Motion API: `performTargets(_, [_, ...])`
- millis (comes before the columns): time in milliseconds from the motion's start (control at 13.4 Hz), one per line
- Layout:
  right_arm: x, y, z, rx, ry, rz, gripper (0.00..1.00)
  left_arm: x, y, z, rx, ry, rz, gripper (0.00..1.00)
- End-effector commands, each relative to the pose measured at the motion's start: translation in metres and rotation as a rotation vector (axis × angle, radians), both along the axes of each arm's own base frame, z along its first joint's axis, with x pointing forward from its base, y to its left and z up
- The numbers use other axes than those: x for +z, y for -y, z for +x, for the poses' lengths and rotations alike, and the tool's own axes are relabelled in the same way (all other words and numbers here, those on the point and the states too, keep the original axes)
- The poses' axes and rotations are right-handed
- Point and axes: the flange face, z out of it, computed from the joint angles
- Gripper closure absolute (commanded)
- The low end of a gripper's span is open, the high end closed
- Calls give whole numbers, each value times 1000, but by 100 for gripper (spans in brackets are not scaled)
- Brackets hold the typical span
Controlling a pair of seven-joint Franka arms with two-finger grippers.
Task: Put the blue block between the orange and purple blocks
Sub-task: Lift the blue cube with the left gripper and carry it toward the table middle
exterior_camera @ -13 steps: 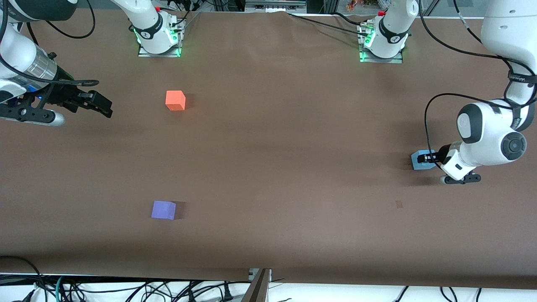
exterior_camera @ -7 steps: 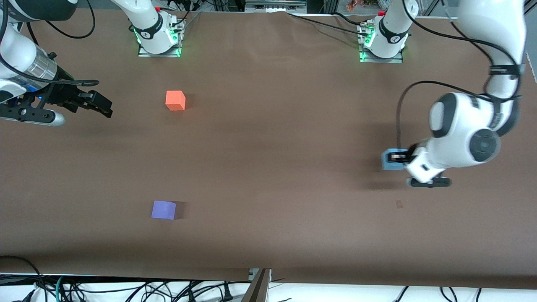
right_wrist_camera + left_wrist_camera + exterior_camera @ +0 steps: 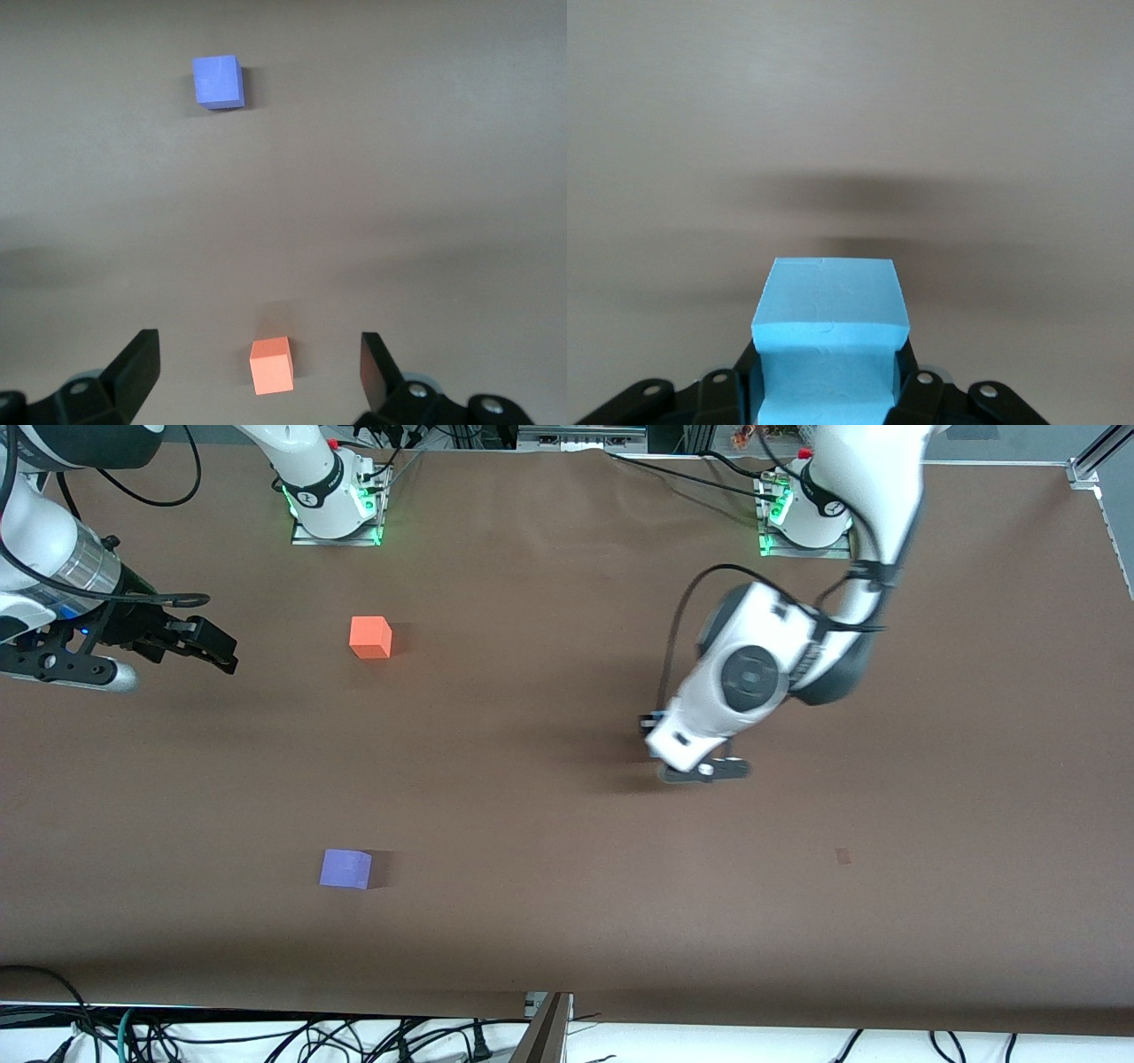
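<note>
The blue block (image 3: 828, 332) is held between the fingers of my left gripper (image 3: 828, 382), a little above the brown table. In the front view my left gripper (image 3: 654, 732) is over the middle of the table, and its wrist hides the block. The orange block (image 3: 370, 638) sits toward the right arm's end. The purple block (image 3: 345, 868) lies nearer to the front camera than the orange one. My right gripper (image 3: 217, 648) waits open and empty above the right arm's end. Its wrist view shows the orange block (image 3: 271, 365) and the purple block (image 3: 218, 81) between the open fingers.
The two arm bases (image 3: 335, 506) (image 3: 806, 515) stand along the table's back edge. A small dark mark (image 3: 842, 856) is on the brown cloth toward the left arm's end. Cables (image 3: 266, 1036) hang below the table's front edge.
My left arm has carried the blue block from the left arm's end toward the middle of the table. The right arm and the two other blocks have not moved.
</note>
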Motion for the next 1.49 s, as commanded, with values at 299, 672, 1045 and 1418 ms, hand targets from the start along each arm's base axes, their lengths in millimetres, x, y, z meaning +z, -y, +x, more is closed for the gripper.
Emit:
performTargets(299, [5,-1,2,-9,15,-13,0,-93,83,-28,50,68,-28,68])
performTargets(672, [6,3,4,-15,23,-12,0,-86,75,-20,95,67,-25,0])
performTargets(1045, [-16,17,16,-12,-6,-55,0,27,9,36,225,69,-83,0])
performTargets(1418, [-52,17,30,-18,-60,-99,0,104,-113,82,392,110,-103,0])
